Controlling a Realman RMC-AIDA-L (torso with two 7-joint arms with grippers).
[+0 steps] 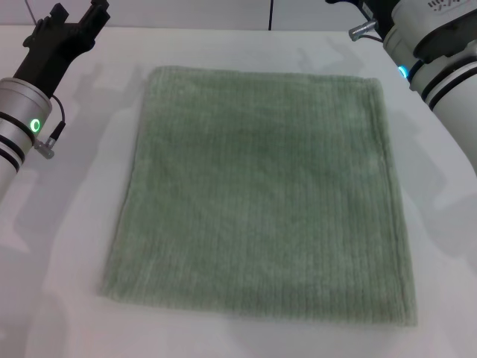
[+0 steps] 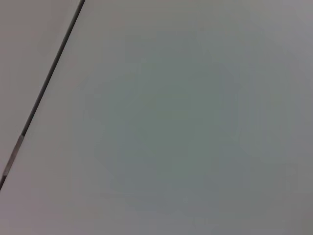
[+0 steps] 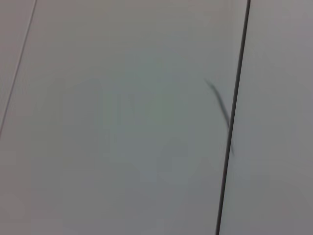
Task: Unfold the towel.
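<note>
The towel is a pale sage-green ribbed cloth. It lies flat and spread out as one roughly square sheet in the middle of the white table, with its hemmed edges showing all round. My left gripper is raised beyond the towel's far left corner, clear of the cloth, with its black fingers apart and nothing between them. My right gripper is raised beyond the towel's far right corner and is mostly cut off by the picture's edge. Neither wrist view shows the towel.
The white table surrounds the towel with bare margins on all sides. A dark seam runs across the pale surface in the left wrist view and in the right wrist view. My right arm's white housing stands at the far right.
</note>
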